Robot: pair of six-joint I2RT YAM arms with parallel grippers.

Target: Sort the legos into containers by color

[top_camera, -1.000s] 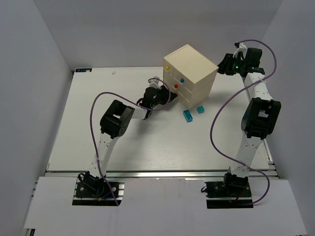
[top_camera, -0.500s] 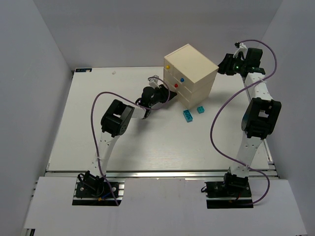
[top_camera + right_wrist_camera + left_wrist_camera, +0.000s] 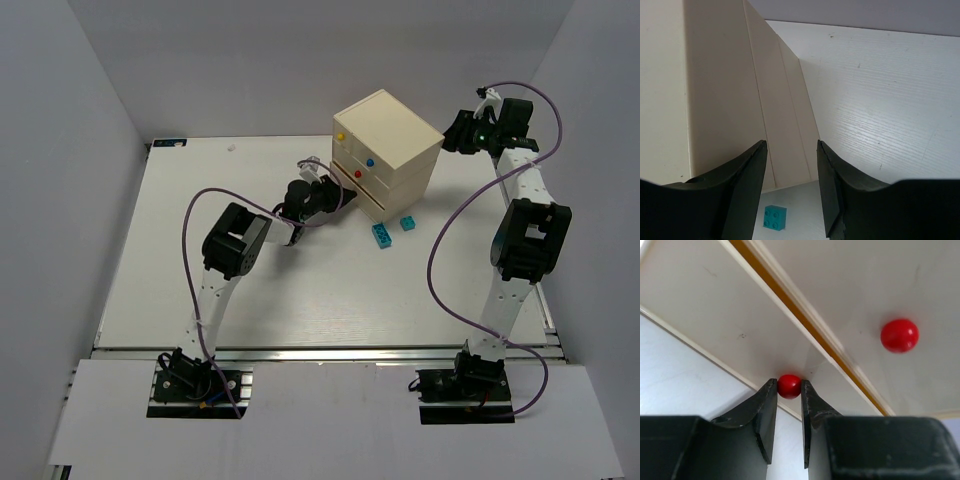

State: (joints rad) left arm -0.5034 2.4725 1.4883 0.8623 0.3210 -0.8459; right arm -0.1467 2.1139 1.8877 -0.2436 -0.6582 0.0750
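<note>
The left gripper (image 3: 788,383) is narrowed until its two dark fingers press on either side of a small round red knob (image 3: 789,386), held right at the fingertips. That knob sits straight ahead of the tool, on a drawer front of the cream wooden chest (image 3: 390,135). The front stands at a slant to the fingers, so the drawer's line of travel appears to run back at an angle to the fingers. A pull straight out from the front, with no sideways drift, looks like what the opening calls for.

Up and to the right of the fingers, across a brown gap between panels, a second red knob (image 3: 899,335) shows on the neighbouring front.

Further right of this gripper, two teal-blue studded bricks (image 3: 381,235) lie on the white table (image 3: 200,180) near the chest's front corner, close together but apart.

The right gripper (image 3: 791,144) hangs part open with nothing between its fingers. It is beside the chest's plain side wall, away from the drawer fronts, and one teal brick shows on the table below it. The left arm is therefore far better placed for the knob.

No brand, label or readable writing shows on anything.
</note>
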